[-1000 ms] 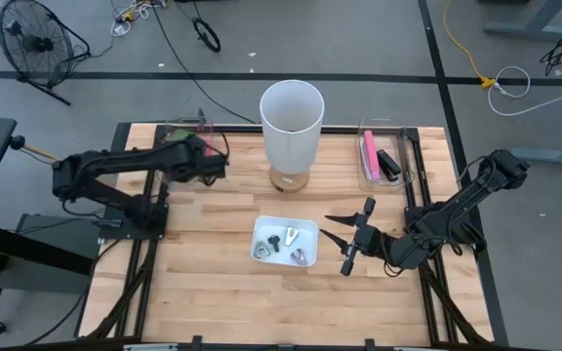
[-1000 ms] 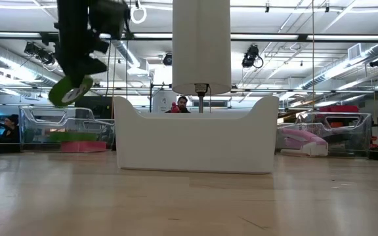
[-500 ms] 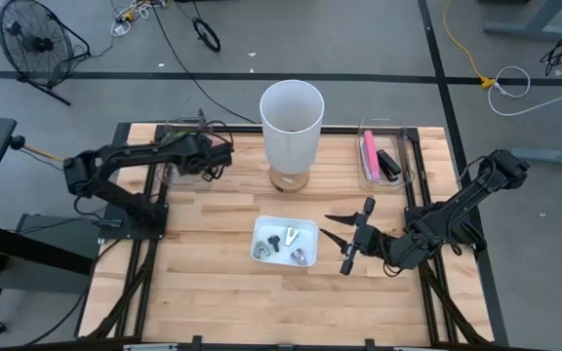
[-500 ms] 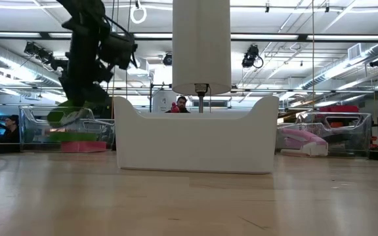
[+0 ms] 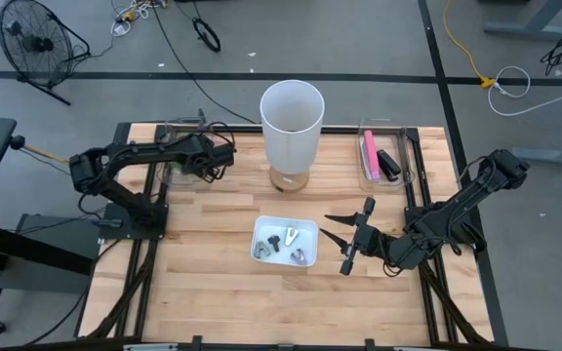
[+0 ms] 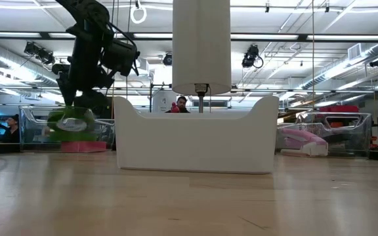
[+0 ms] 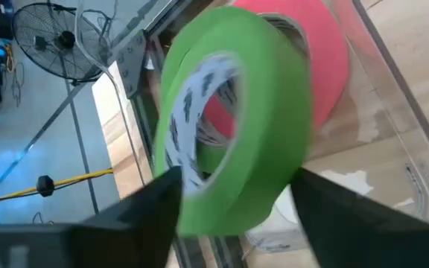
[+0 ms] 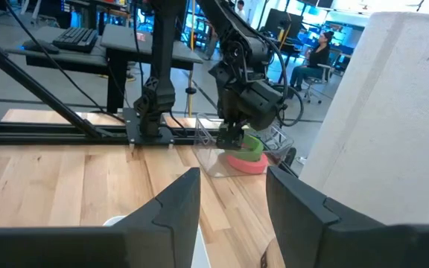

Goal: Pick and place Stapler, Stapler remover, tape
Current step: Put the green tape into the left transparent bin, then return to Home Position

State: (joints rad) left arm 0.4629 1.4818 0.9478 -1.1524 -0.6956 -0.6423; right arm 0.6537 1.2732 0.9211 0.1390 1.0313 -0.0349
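Note:
A green tape roll (image 7: 267, 134) sits tilted in the clear bin (image 6: 38, 128) at the table's far left. It lies over a pink tape roll (image 7: 326, 52) and shows low in the bin in the low view (image 6: 74, 122). My left gripper (image 7: 237, 186) stands open just above the green roll, a finger on either side of it. My right gripper (image 5: 342, 244) hovers open and empty right of the white tray (image 5: 261, 229), which holds small metal pieces. The stapler and stapler remover cannot be told apart here. My left gripper points slantwise down into the bin, with the green roll's outer band (image 7: 199, 201) just past its fingertips. I cannot tell whether the fingers touch the roll. The roll leans on another green roll beneath it.
A tall white cylinder (image 5: 292, 122) stands on a wooden foot at the table's far middle. A second clear bin (image 5: 383, 161) at the far right holds a pink item and a black one. Bare wood lies along the near edge. People sit in the room beyond.
My left gripper has come down toward the far-left bin and swung a little toward the table's right. The green roll has dropped with it, from hanging high above the bin to lying low inside it, tipped flatter than before.

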